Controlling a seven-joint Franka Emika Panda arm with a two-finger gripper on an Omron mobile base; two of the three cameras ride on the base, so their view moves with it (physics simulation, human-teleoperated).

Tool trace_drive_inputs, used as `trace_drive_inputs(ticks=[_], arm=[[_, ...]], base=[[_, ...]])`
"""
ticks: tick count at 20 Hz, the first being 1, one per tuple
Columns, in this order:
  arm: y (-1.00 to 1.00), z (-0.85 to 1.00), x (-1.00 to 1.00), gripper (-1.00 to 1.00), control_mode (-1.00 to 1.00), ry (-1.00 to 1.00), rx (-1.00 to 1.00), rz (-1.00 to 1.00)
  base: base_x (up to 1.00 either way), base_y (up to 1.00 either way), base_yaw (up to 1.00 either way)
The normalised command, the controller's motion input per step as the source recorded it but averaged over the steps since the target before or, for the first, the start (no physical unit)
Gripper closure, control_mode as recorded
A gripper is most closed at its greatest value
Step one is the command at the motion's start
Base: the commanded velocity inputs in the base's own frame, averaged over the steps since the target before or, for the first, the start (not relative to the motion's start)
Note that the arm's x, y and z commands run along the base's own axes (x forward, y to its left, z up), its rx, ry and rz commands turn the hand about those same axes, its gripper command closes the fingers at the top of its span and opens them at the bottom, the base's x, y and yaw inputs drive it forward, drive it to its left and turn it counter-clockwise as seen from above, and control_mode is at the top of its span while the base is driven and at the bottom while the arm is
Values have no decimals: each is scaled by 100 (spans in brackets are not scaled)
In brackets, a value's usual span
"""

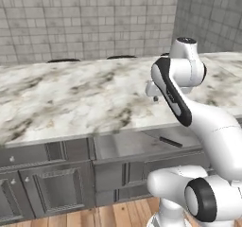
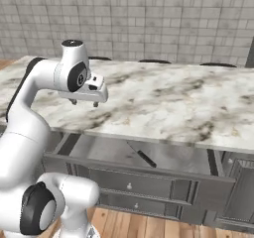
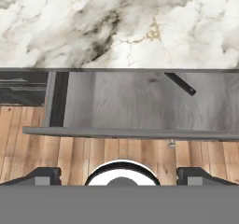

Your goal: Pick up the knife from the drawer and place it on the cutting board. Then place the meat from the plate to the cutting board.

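Wood plank floor (image 3: 28, 148) runs nearest, warm orange boards under grey cabinet fronts; panelled cabinet doors (image 1: 56, 188) with small knobs sit left of the drawer stack. Above that the drawer (image 2: 149, 157) is pulled out, wide, shallow, grey inside, flat grey front panel. Knife (image 2: 142, 155) lies flat on the drawer floor, toward the back edge under the counter lip, at a slant; the black handle is plain to see, blade partly tucked under the counter overhang. Gripper (image 2: 84, 103) hangs above the counter's front edge, clear of the drawer, pointing down, fingers spread wide and holding nothing; in the hand view its dark finger tips (image 3: 44, 175) stand far apart at the bottom corners. Marble countertop (image 1: 71, 98) next, white with grey-brown veining, broad and flat. Along its far edge three dark shapes (image 2: 154, 61) poke up, too cut off to identify. Grey tiled wall (image 1: 85, 18) closes the back, turning a corner at the right in the left base view.
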Motion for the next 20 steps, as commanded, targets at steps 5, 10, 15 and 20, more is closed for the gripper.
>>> trace_drive_inputs(ticks=[5, 10, 15, 20], arm=[[0, 0, 0, -100, 100, 0, 0, 0], [0, 0, 0, -100, 100, 0, 0, 0], [0, 0, 0, -100, 100, 0, 0, 0], [7, -19, -12, -100, -100, 0, 0, 0]], base=[[-8, -81, 0], [0, -54, 0], [0, -4, 0], [0, 0, 0]])
